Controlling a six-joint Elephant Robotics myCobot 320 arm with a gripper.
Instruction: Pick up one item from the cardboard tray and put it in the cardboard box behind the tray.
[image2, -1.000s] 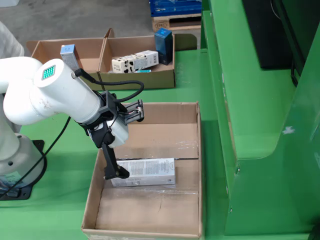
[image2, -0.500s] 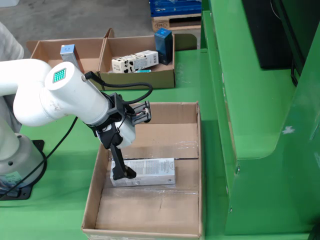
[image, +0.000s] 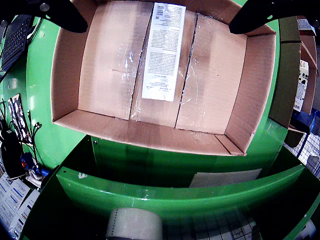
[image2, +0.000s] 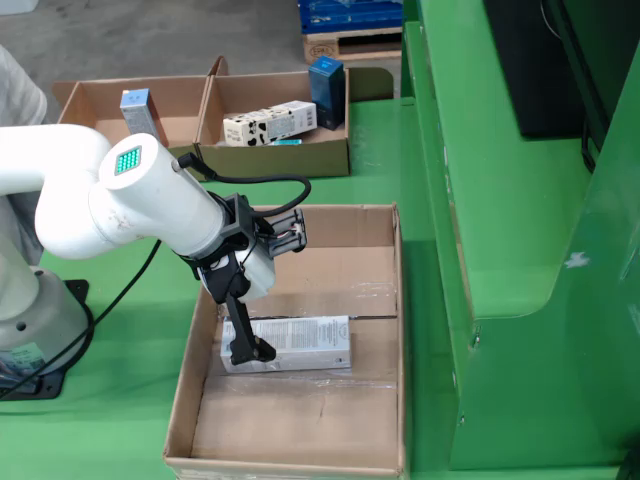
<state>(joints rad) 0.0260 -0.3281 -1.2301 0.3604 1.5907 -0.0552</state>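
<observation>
Over the near cardboard tray (image2: 300, 340) in the fixed view hangs the white arm (image2: 110, 200), reaching in from the left with its gripper (image2: 262, 300) tilted down toward the tray floor. One dark finger (image2: 240, 330) shows in front of the left end of the long white carton (image2: 290, 342), which lies flat across the middle of the floor; whether that finger touches the carton cannot be told from here. In the wrist view the two fingers (image: 65, 12) sit at the top corners of the picture, wide apart, with the carton lying lengthwise between them and clear of both, so the gripper is spread and holds nothing. That wide spread probably leaves room to straddle the carton.

Further back in the fixed view stands the two-part cardboard box (image2: 205, 125). Its left half holds an upright grey-blue packet (image2: 137, 110); its right half holds a spotted white box (image2: 270, 122) lying down and a dark blue box (image2: 327, 90) standing at the right end. At the far right rises the green machine frame (image2: 520, 250).
</observation>
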